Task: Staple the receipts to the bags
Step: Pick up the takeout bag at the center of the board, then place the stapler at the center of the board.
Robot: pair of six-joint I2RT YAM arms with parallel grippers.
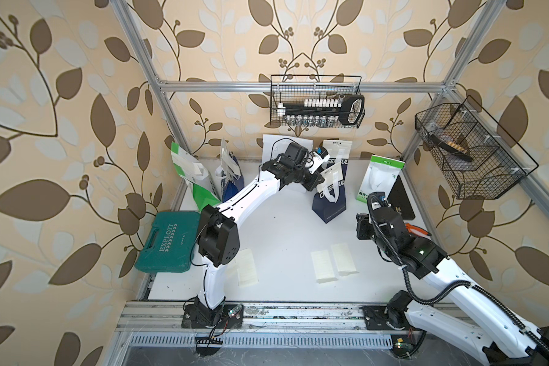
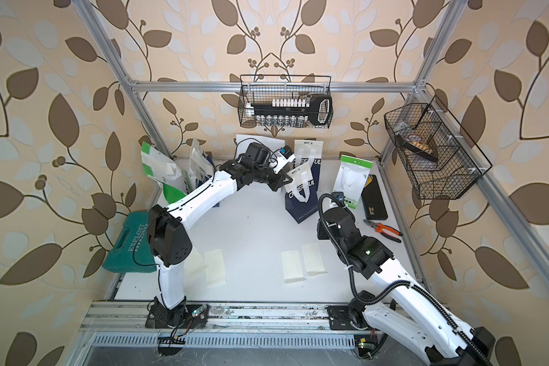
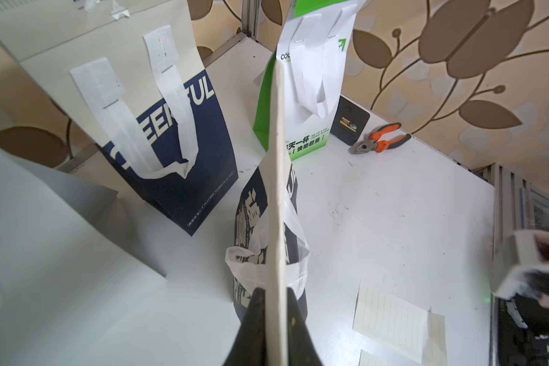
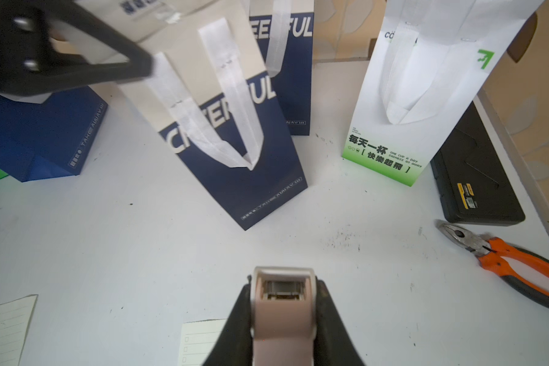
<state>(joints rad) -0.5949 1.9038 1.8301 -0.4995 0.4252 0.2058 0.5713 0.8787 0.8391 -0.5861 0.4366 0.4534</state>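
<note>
While the left claw (image 3: 274,291) pinches the top edge of the standing navy bag (image 1: 328,202), bring the stapler (image 4: 282,317), clamped in the right claw (image 4: 282,286), squarely over that edge; the receipts (image 1: 323,264) apparently all lie flat on the surface (image 1: 282,228).

Teal case (image 1: 165,242), orange pliers (image 2: 383,230) — black box (image 2: 374,198)

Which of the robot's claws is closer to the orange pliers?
Right. The right gripper, holding a stapler, is close beside the pliers. The left gripper is farther off, across the table, clamped on the top edge of a navy bag.
</note>
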